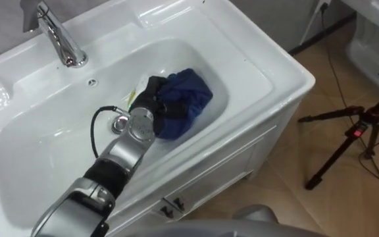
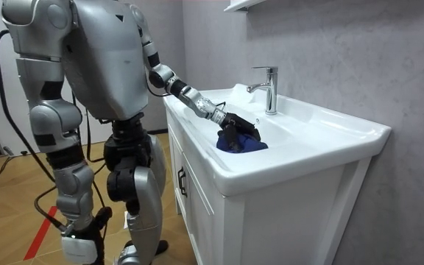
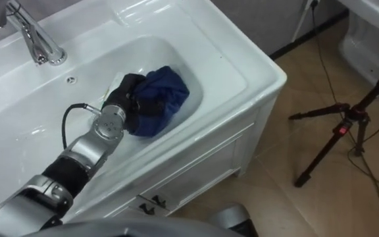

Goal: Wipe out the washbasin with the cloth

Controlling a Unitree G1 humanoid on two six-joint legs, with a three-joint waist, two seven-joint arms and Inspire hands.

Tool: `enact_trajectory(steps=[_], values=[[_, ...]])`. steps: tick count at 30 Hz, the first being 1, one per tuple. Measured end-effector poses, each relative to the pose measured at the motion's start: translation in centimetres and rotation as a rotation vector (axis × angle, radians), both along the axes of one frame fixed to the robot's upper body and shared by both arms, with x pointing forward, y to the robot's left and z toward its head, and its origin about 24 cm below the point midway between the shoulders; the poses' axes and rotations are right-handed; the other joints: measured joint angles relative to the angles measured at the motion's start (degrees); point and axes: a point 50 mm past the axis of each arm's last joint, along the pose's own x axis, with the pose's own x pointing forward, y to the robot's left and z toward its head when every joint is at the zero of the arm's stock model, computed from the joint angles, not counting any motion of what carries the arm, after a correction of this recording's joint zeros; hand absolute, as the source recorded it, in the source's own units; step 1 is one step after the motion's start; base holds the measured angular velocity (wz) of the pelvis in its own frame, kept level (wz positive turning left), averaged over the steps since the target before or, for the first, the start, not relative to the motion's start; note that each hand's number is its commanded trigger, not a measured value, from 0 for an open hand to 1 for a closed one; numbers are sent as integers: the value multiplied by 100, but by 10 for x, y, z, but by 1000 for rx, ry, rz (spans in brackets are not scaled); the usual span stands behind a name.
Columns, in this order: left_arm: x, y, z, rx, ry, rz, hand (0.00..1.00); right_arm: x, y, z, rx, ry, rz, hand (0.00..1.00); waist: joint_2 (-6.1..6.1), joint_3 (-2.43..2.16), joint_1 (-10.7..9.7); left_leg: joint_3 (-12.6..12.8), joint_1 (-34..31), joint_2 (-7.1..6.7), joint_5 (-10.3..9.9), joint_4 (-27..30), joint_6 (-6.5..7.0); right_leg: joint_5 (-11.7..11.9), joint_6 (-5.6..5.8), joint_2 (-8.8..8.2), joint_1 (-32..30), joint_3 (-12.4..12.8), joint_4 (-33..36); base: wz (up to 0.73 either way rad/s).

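A crumpled dark blue cloth (image 1: 188, 97) lies in the bowl of the white basin (image 1: 262, 74), right of the drain (image 1: 119, 123). My left hand (image 1: 151, 99) reaches in from the lower left and grips the cloth's left side, its dark fingers curled into the fabric. In the room view I stand at the basin's front, left arm stretched over the rim to the cloth (image 2: 250, 145). My right hand (image 2: 79, 246) hangs low beside my leg, away from the basin.
A chrome faucet (image 1: 61, 39) stands at the basin's back left, above a small overflow hole (image 1: 92, 82). The white cabinet (image 1: 209, 178) carries the basin. A black tripod (image 1: 357, 131) and cables stand on the wooden floor to the right.
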Motion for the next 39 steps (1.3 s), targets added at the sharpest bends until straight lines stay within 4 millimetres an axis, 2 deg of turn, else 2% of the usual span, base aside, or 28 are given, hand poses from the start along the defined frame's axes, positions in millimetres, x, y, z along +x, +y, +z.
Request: enact_trajectory(steps=[4,10,13,18,21,23,24,27,29,31,32,36,38,39], values=[[1,-6,4,-20,-11,-26,100,4,0,0,-17,-15,12,0,-10,7,65,-25,-26,-26,-1,2,1,-3,5,-23,17,-12,-69,2],[-1,-8,0,-25,-12,-48,100,1,3,-1,-21,-1,48,0,-38,18,167,-39,20,-36,-1,-2,2,-8,12,-30,76,-23,-79,1],[-4,-5,-5,41,-17,-89,100,-6,6,-1,-15,17,46,0,-64,23,289,-40,76,-39,-1,-34,2,-16,18,-26,120,-20,-89,0],[-16,10,-22,188,-11,-135,100,-13,8,-1,-5,42,75,0,-184,-4,457,-31,212,-37,-1,-45,2,-53,-1,-18,227,9,-59,-2],[-25,22,-30,276,-5,-123,100,-19,8,-1,-6,48,62,0,-242,-35,617,-38,284,-39,-1,-81,2,-58,2,-17,280,0,-74,0],[-38,40,-38,341,8,-81,100,-24,7,0,2,61,41,0,-292,-90,784,-39,346,-32,-1,-108,2,-74,-5,0,300,34,-76,-8],[-40,45,-40,366,5,-70,100,-23,7,0,1,58,32,0,-295,-94,849,-40,358,-29,-1,-115,2,-72,-8,7,295,55,-75,-8],[-54,82,-45,517,12,0,100,-24,3,1,-14,59,-10,0,-294,-125,1032,-140,333,-21,-2,-141,1,-60,-24,38,288,62,-75,2],[-72,120,-47,707,26,17,100,-22,-4,2,-33,59,-25,0,-237,-209,1057,-201,350,-11,-1,-187,0,-48,-42,63,289,54,-75,0],[-87,142,-47,856,28,10,100,-19,-10,4,-49,50,-26,0,-185,-234,1095,-293,374,-12,-1,-198,-1,-43,-49,68,312,45,-60,-4],[-91,150,-46,938,19,-6,100,-19,-13,4,-58,45,-34,0,-163,-231,1207,-292,409,-12,0,-200,-2,-41,-52,68,347,48,-56,0],[-95,156,-44,1059,12,-59,100,-15,-23,7,-81,24,-43,0,-84,-240,1393,-257,516,-13,0,-203,-2,-41,-52,69,436,94,-74,-5],[-97,156,-44,1088,9,-83,100,-8,-30,8,-97,-11,-53,0,-3,-269,1536,-262,514,-12,0,-201,-2,-41,-54,72,384,159,-76,-18],[-98,156,-44,1091,7,-82,100,-7,-32,9,-103,-14,-62,0,15,-276,1540,-265,511,-14,0,-202,-2,-40,-53,72,384,162,-76,-11]])
